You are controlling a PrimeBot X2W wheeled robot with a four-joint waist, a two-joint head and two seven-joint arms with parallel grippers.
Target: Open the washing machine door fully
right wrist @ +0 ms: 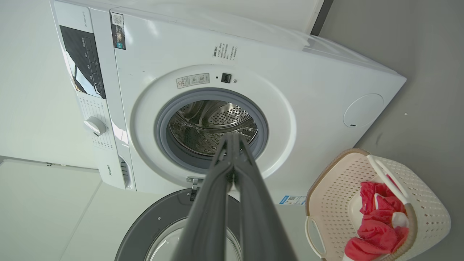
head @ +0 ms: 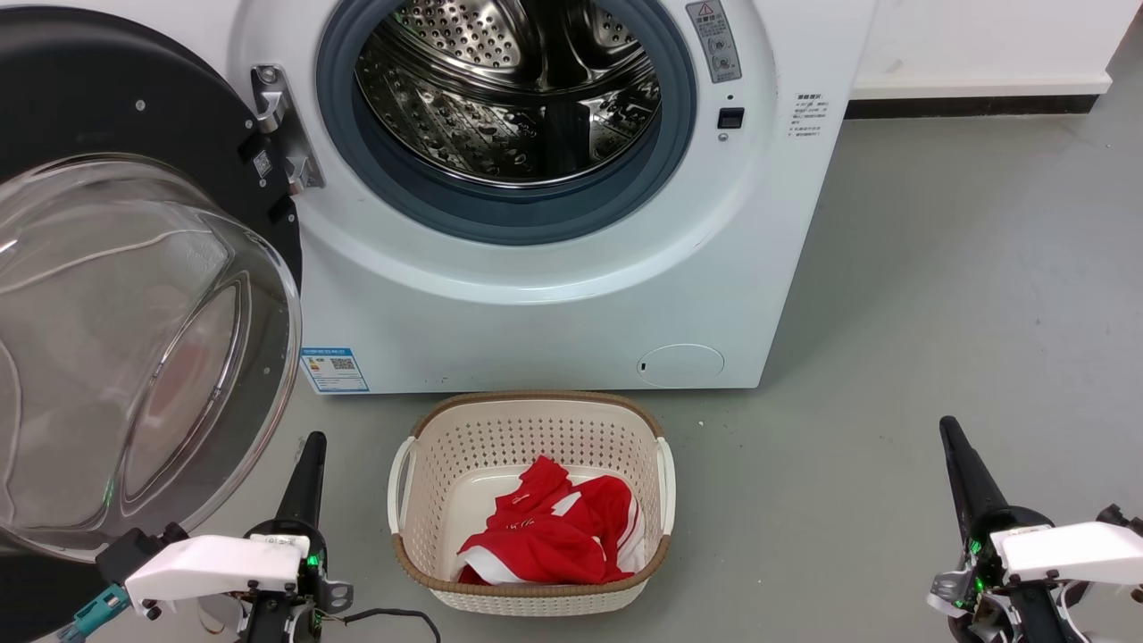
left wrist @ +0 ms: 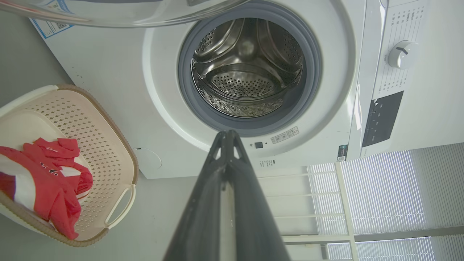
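Hanging wide off its hinge [head: 281,125], the washing machine door [head: 134,295] sits just beside the left tool [head: 312,446], well apart from the right tool [head: 952,438]; both narrow, empty.

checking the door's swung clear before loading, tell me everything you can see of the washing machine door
The washing machine door stands swung wide open at the head view's left, inner side toward the camera. It is a round black ring around a bulging clear glass bowl, hung on a metal hinge beside the drum opening. The left hand, shut, is low beside its rim, not gripping it.
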